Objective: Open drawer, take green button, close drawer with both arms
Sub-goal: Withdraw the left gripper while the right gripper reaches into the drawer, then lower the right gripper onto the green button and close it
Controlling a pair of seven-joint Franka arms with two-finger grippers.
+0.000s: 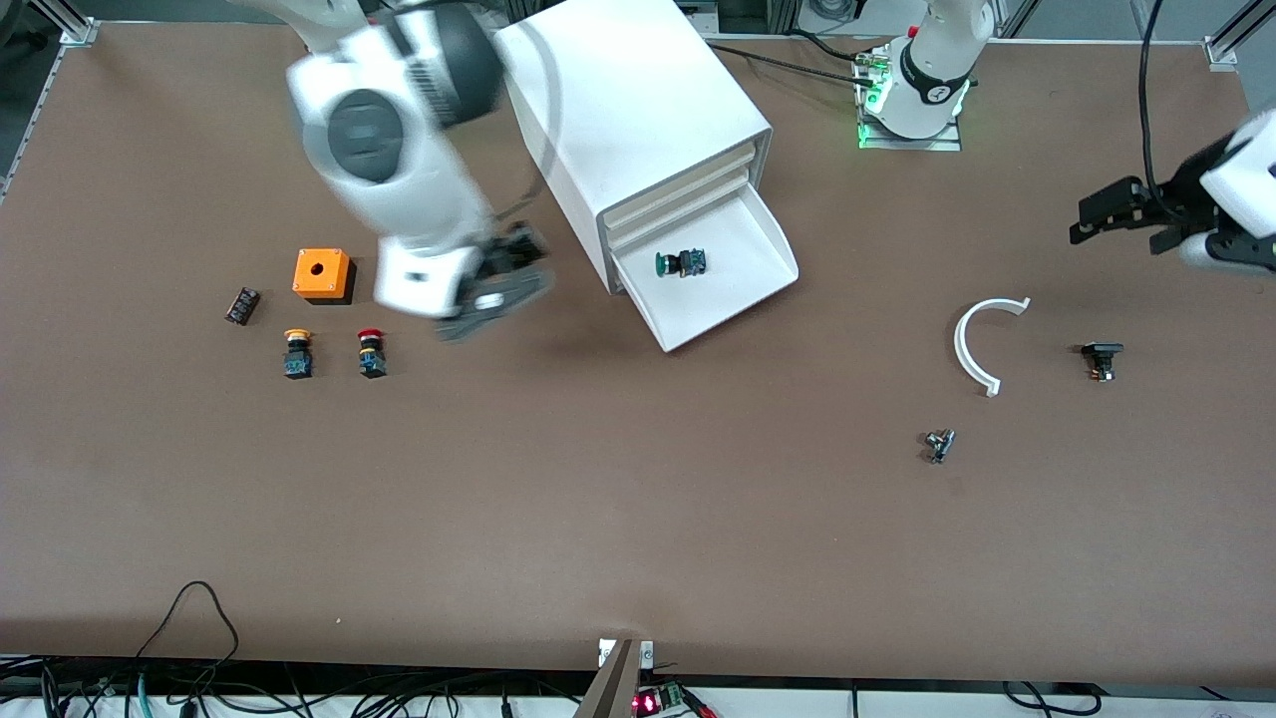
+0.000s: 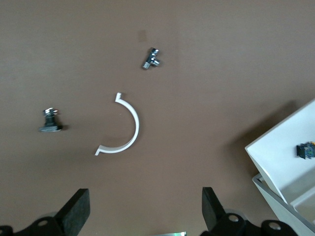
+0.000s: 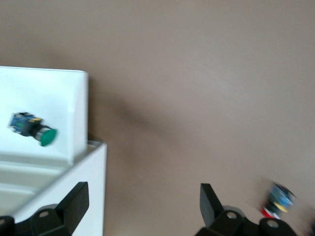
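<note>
The lowest drawer [image 1: 758,284] of the white box cabinet [image 1: 638,110] stands pulled out. The green-capped button [image 1: 681,262] lies on its side in it; it also shows in the right wrist view [image 3: 33,130] and partly in the left wrist view [image 2: 306,150]. My right gripper [image 1: 498,289] is open and empty above the table beside the cabinet, toward the right arm's end. My left gripper [image 1: 1121,214] is open and empty, up in the air at the left arm's end of the table, above the white curved piece [image 1: 982,339].
An orange box [image 1: 321,274], a yellow-capped button [image 1: 297,353], a red-capped button [image 1: 371,352] and a small black part [image 1: 242,305] lie toward the right arm's end. A black knob [image 1: 1101,359] and a metal piece [image 1: 938,445] lie near the curved piece.
</note>
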